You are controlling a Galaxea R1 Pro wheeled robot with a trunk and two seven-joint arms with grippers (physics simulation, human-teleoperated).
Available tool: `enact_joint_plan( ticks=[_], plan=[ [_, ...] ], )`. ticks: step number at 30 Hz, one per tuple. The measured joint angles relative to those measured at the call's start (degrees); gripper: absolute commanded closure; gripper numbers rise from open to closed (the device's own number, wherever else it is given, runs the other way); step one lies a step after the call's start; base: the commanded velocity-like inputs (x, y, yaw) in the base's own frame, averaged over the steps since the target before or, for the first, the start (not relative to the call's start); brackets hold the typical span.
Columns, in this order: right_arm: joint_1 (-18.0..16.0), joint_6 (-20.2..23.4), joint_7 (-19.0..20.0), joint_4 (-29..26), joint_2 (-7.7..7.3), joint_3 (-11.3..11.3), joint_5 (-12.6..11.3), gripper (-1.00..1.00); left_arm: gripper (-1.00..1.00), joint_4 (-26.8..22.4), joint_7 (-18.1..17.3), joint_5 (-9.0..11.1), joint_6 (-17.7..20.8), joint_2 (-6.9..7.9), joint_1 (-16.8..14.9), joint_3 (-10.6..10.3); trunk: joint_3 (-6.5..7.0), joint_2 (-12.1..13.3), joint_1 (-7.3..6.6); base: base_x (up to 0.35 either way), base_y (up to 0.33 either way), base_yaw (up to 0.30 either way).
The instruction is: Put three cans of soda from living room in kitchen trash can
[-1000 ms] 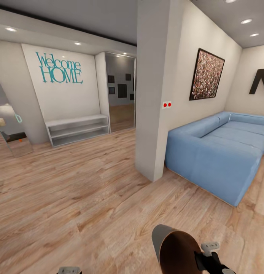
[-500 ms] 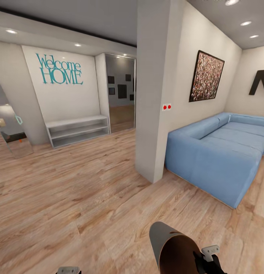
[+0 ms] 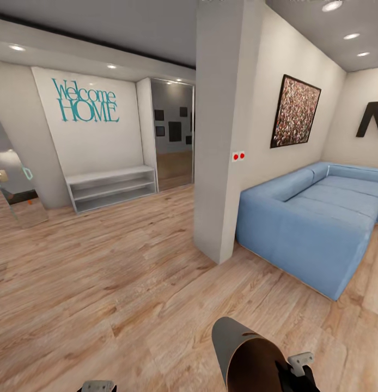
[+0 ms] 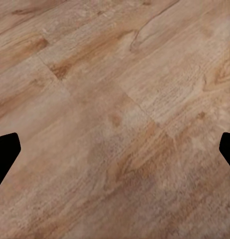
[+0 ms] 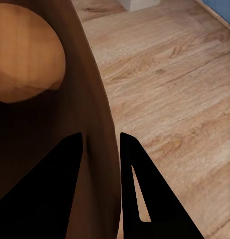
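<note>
The right gripper [image 5: 101, 149] has its jaws closed on the wall of the bin [image 5: 92, 99], one dark finger inside against the coppery brown lining and the other outside against the rim, with only the thin wall between them; in the head view the bin [image 3: 241, 356] hangs low at the right, tilted so its mouth faces the robot, grey outside and brown within, with the right gripper [image 3: 295, 373] at its rim; through the bin's open depth the right wrist view shows a lit oval of orange-brown, and no can can be made out inside it; whether anything lies deeper in the shadow cannot be told; the left gripper [image 4: 115, 149] has its jaws wide apart, the two black fingertips [image 4: 5, 154] at opposite edges of the left wrist view with nothing between them but the wooden floor [image 4: 115, 99] below; outward from the arms the floor [image 3: 102, 272] runs to a white pillar [image 3: 221, 136] with two red dots on it; just right of the pillar stands the blue sofa [image 3: 314, 223] of the living room, under a speckled framed picture [image 3: 295, 111]; to the left a white low shelf [image 3: 110, 186] sits against a wall bearing the teal words "Welcome HOME" [image 3: 85, 99]; a leaning mirror [image 3: 14, 174] is at the far left, and a mirrored door stands beside the shelf.
</note>
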Motion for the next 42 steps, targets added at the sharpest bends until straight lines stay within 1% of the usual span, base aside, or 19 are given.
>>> enact_joint_plan(
  ticks=[3, 4, 9, 13, 19, 22, 26, 29, 34, 35, 38, 40, 42],
  plan=[
    [0.1, -1.9, -0.1, 0.2, 0.0, 0.1, 0.1, 1.0, -1.0, 0.0, 0.0, 0.0, 0.0, 0.0, 0.0, 0.0, 0.54, 1.2, -0.66, 0.0, 0.0, 0.0],
    [0.4, -2.4, -0.1, 0.1, -0.03, -0.2, 0.0, 1.0, -1.0, 0.0, 0.0, 0.0, -0.1, 0.0, 0.0, 0.0, 0.72, 1.6, -0.88, 0.0, 0.0, 0.0],
    [1.4, -3.1, 0.0, 0.2, -0.07, 0.3, 0.1, 1.0, -1.0, 0.0, 0.0, 0.0, -0.9, 0.08, 0.1, 0.0, 1.61, 3.6, -1.98, 0.0, 0.0, 0.0],
    [1.6, -3.2, 0.0, 0.1, -0.1, -0.3, -0.1, 1.0, -1.0, -0.1, 0.0, 0.2, -1.7, 0.43, 0.2, 0.0, 2.33, 5.2, -2.86, 0.0, 0.0, 0.0],
    [4.4, -6.8, 0.6, 0.3, -0.38, -0.4, 0.1, 1.0, -1.0, 0.0, 0.0, 0.2, -2.3, 0.73, 0.2, 0.0, 3.41, 7.6, -4.17, 0.0, 0.0, 0.0],
    [5.4, -7.6, 0.7, 0.3, -0.68, -1.2, -0.1, 1.0, -1.0, 0.1, 0.0, 0.4, -3.4, 1.25, 0.3, 0.0, 3.95, 8.8, -4.83, 0.0, 0.0, 0.0],
    [5.9, -8.1, 0.8, 0.3, -0.81, -1.0, 0.1, 1.0, -1.0, 0.2, 0.1, 0.4, -4.9, 1.98, 0.4, 0.0, 4.66, 10.4, -5.71, 0.0, 0.0, 0.0],
    [6.7, -8.4, 1.0, 0.3, -0.92, -1.5, -0.2, 1.0, -1.0, 0.3, 0.1, 0.5, -6.4, 3.18, 1.6, 0.1, 5.2, 11.6, -6.37, 0.0, 0.0, 0.0],
    [8.3, -10.3, 1.1, 0.8, -0.97, -0.8, 0.3, 1.0, -1.0, 0.4, 0.0, 0.6, -9.6, 4.16, 3.3, 0.2, 6.1, 13.6, -7.47, 0.0, 0.0, 0.0],
    [8.5, -10.6, 1.0, 0.9, -1.08, -0.9, 0.2, 1.0, -1.0, 0.4, 0.0, 0.7, -10.2, 4.61, 4.0, 0.2, 6.28, 14.0, -7.69, 0.0, 0.0, 0.0],
    [9.3, -11.4, 1.0, 1.1, -1.99, -1.7, -0.2, 1.0, -1.0, 0.8, -0.2, 2.5, -12.0, 5.41, 6.4, 0.2, 6.81, 15.2, -8.35, 0.0, 0.0, 0.0],
    [9.4, -11.7, 1.0, 1.1, -2.14, -2.7, -0.2, 1.0, -1.0, 1.7, -0.3, 2.9, -12.8, 5.51, 7.0, 0.2, 7.18, 16.0, -8.79, 0.0, 0.0, 0.0],
    [9.5, -11.8, 1.0, 1.1, -2.19, -3.1, -0.2, 1.0, -1.0, 2.2, -0.3, 3.1, -13.7, 5.55, 7.2, 0.2, 7.54, 16.8, -9.22, 0.0, 0.0, 0.0]
  ],
)
